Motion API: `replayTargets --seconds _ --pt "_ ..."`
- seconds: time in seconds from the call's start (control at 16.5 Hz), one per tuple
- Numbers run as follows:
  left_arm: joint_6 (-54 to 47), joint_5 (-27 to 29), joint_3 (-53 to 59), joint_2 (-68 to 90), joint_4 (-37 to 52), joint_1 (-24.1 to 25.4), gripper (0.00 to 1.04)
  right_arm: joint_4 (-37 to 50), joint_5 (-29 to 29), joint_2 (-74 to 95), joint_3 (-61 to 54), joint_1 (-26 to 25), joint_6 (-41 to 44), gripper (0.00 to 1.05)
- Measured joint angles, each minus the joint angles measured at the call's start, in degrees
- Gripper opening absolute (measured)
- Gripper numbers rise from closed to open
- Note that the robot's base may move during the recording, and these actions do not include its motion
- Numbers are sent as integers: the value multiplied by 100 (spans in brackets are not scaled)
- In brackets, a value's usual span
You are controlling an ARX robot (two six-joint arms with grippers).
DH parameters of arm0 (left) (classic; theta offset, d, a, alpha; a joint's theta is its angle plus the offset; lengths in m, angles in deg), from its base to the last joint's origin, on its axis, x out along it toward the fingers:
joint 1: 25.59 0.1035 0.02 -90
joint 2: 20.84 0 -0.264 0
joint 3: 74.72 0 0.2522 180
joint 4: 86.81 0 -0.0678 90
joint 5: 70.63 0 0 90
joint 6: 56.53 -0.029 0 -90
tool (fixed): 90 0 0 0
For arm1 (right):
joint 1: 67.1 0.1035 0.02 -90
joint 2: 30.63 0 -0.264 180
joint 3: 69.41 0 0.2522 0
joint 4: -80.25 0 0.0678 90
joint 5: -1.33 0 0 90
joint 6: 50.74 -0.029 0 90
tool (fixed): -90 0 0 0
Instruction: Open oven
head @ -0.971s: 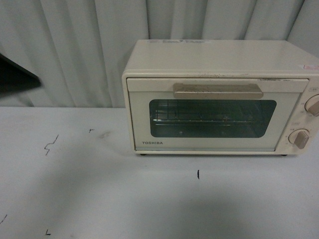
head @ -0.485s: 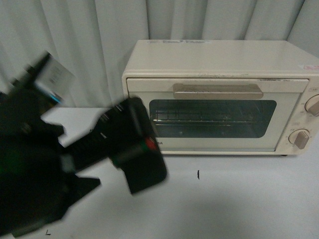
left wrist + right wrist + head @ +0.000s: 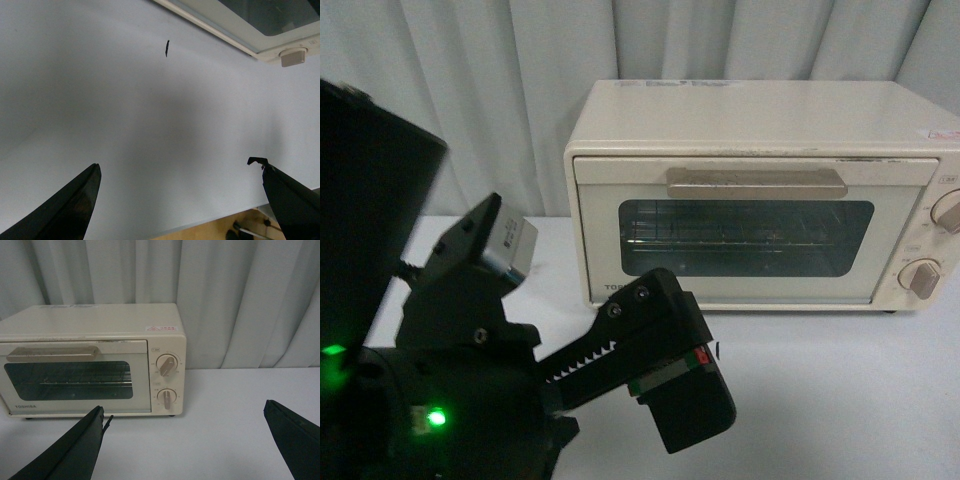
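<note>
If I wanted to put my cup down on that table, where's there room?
The white table is bare in front of the right half of the cream-white boxy toaster oven. Right of the oven, up to the pale curtain, is bare too. The front-left is crowded: the robot's black left arm, jaws open, hangs there.

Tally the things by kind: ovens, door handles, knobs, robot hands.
Toaster oven: 1
Door handle: 1
Knobs: 2 (upper knob, lower knob)
Robot hands: 2 (left hand, right hand)
Total: 6
</note>
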Motion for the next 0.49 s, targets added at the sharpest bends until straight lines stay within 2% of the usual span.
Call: replayTargets --seconds 0.12,0.3,0.49 --pt "726 31 -109 857 503 -61 98 0 0 0 0 0 0 98" --pt "2100 295 -1220 2656 866 -13 98 2 -2 0 0 0 -2 98" --pt "2385 361 -1307 2750 876 -162 98 2 -2 0 0 0 0 98"
